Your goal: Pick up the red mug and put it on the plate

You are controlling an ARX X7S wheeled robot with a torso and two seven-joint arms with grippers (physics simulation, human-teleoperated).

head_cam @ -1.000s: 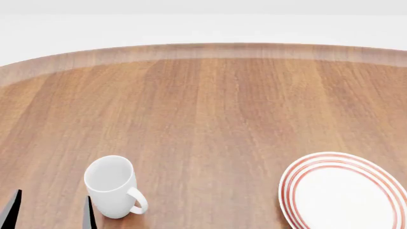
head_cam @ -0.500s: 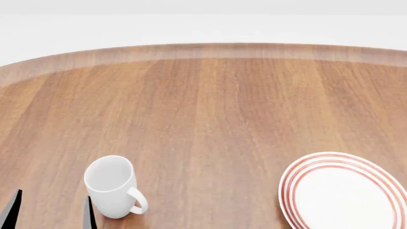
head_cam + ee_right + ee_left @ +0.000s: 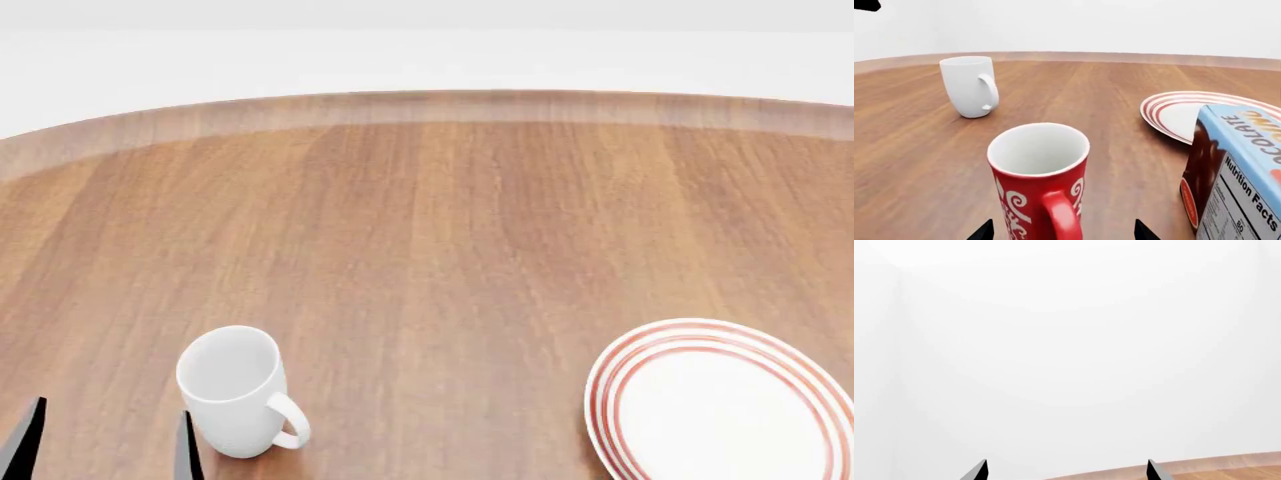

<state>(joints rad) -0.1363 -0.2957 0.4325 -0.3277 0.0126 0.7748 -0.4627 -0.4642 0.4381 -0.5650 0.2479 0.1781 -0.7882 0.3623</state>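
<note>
The red mug point(image 3: 1037, 187) with white ornaments stands upright on the table in the right wrist view, handle toward the camera; it does not show in the head view. My right gripper point(image 3: 1062, 231) is open, its two dark tips on either side of the mug's lower part, not closed on it. The plate point(image 3: 721, 400) with red rings lies at the head view's lower right and also shows in the right wrist view point(image 3: 1174, 112). My left gripper point(image 3: 104, 440) is open and empty at the head view's lower left; in the left wrist view point(image 3: 1066, 471) it faces a white wall.
A plain white mug point(image 3: 240, 390) stands just right of my left gripper, also seen in the right wrist view point(image 3: 971, 85). A blue chocolate carton point(image 3: 1234, 170) stands close beside the red mug. The round wooden table point(image 3: 441, 230) extends far ahead.
</note>
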